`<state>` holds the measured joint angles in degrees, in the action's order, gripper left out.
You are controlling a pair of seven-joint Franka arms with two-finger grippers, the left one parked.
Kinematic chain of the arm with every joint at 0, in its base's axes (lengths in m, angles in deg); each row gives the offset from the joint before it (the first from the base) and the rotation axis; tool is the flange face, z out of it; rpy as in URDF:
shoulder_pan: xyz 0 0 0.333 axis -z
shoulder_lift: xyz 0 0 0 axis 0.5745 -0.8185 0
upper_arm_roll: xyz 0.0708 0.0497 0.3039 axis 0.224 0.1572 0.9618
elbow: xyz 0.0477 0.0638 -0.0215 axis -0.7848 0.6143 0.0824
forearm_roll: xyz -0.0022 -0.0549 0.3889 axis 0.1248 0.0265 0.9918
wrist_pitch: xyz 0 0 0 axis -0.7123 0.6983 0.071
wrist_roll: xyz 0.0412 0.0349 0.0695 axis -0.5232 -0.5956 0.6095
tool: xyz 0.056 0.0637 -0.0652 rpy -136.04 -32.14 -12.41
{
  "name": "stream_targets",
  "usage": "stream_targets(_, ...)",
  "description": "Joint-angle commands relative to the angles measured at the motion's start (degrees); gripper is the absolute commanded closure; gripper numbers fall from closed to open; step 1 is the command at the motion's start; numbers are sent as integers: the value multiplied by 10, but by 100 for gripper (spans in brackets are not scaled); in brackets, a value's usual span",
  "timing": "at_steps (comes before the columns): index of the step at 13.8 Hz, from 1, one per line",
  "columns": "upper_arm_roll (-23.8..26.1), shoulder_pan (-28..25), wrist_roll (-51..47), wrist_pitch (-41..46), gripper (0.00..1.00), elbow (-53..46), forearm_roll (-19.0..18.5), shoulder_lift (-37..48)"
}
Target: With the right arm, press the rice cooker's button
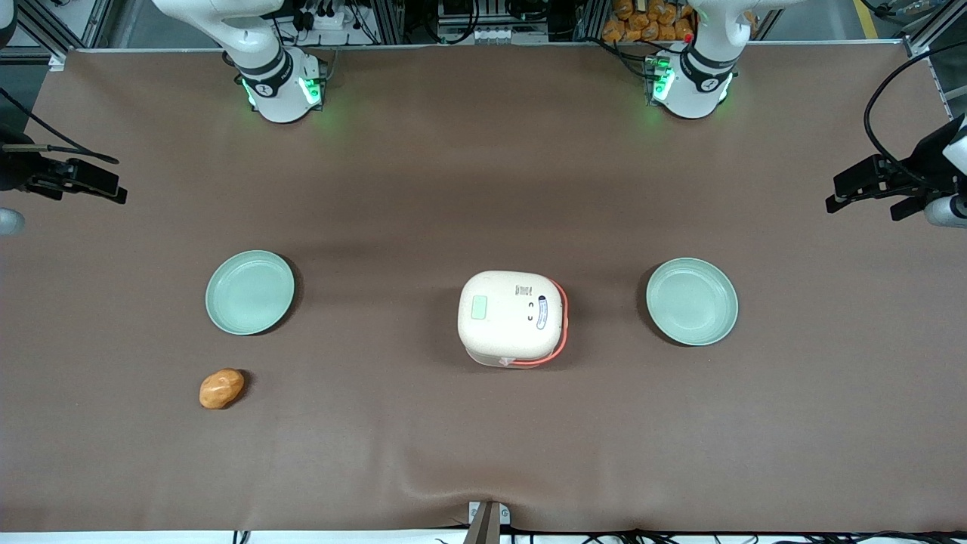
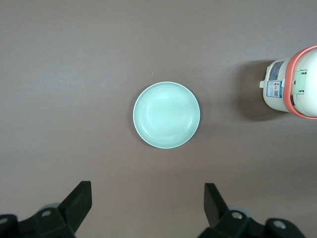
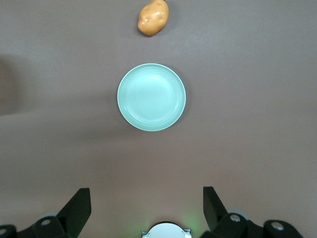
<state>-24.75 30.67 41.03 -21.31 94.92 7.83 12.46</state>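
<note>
Cream rice cooker mid-table, well apart from gripper, fingers spread, empty

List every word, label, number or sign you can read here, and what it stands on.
None can be read.
Rice cooker lid: small dark printed patch and oval blue-edged label, both too small to read.
Cooker's side, left wrist view: sticker with blue print, blurred.
Button: blank.
Gripper, open above a plate: no markings.

Right arm's gripper high above table, fingers apparently spread.
</note>
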Motion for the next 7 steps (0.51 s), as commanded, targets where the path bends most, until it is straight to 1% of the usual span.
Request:
stream_targets(1, 2, -3, 5, -2, 0, 12, 0, 12)
stream_targets(7, 2, -5, 5, -3, 0, 11, -2, 13)
